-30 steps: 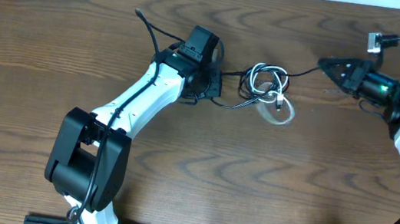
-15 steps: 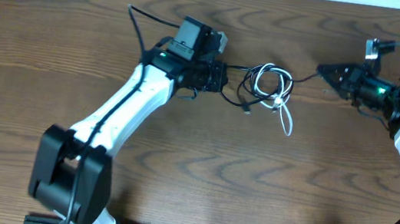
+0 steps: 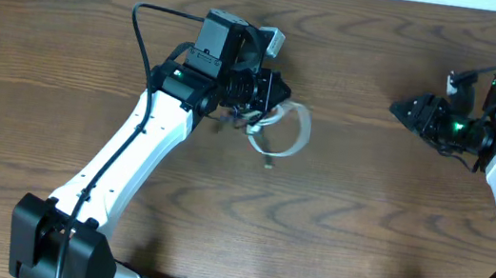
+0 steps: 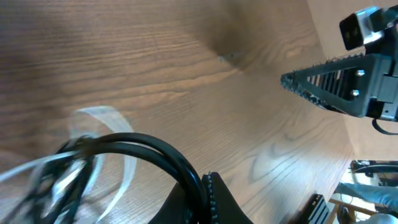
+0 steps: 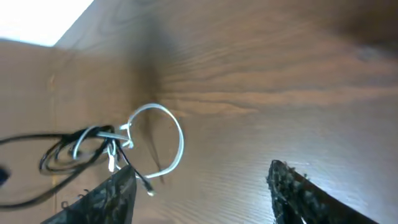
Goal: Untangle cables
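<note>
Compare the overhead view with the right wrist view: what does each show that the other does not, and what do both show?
Overhead only: the whole left arm, with the left gripper shut on the cable bundle. Right wrist only: the right gripper seen up close, its fingers apart with nothing between them, and the black cable as distinct loops. Both: the white cable curving out in a loop over the wooden table.
</note>
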Motion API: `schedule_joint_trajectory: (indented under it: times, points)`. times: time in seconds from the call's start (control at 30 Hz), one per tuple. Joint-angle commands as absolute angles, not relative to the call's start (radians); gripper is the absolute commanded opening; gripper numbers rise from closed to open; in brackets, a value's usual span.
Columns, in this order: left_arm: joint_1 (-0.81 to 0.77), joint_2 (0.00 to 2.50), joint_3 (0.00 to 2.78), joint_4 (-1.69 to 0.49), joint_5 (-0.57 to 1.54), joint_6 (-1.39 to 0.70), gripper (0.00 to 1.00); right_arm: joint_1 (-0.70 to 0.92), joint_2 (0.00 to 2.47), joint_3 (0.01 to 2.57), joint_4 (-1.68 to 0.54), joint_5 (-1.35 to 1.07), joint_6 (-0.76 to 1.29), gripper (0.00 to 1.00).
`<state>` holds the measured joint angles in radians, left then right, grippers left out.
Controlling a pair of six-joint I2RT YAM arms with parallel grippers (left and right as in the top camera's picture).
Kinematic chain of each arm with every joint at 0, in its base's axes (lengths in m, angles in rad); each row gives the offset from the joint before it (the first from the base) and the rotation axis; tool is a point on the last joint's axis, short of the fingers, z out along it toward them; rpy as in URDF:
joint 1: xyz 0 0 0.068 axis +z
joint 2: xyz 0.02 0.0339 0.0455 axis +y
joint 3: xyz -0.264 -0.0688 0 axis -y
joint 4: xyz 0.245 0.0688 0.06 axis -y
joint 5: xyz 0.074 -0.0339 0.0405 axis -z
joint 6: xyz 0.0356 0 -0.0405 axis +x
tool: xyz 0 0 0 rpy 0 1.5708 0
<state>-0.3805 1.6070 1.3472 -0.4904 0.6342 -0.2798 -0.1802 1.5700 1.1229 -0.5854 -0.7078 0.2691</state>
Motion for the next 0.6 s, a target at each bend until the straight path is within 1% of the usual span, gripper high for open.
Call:
schedule_joint_trajectory:
  times: [0.0,0.17,0.23,0.4,0.57]
  points:
    - [-0.374,1.599,1.344,-0.488,0.685,-0.271,0.07,-0.155,1.549,1.132,-0.571,-0.831,0.171,0.64]
    - [-0.374,1.599,1.344,-0.483,0.696,-0.303,0.07,-0.081,1.549,1.131,-0.543,-0.829,0.255,0.61]
    - [-0.374,1.599,1.344,-0.476,0.696,-0.327,0.08,-0.041,1.552,1.130,-0.513,-0.817,0.339,0.57]
    - [-0.374,1.599,1.344,-0.443,0.696,-0.423,0.07,0.053,1.587,1.129,-0.408,-0.812,0.543,0.55]
    - [-0.374,1.599,1.344,-0.416,0.696,-0.496,0.07,0.139,1.620,1.129,-0.307,-0.813,0.647,0.54]
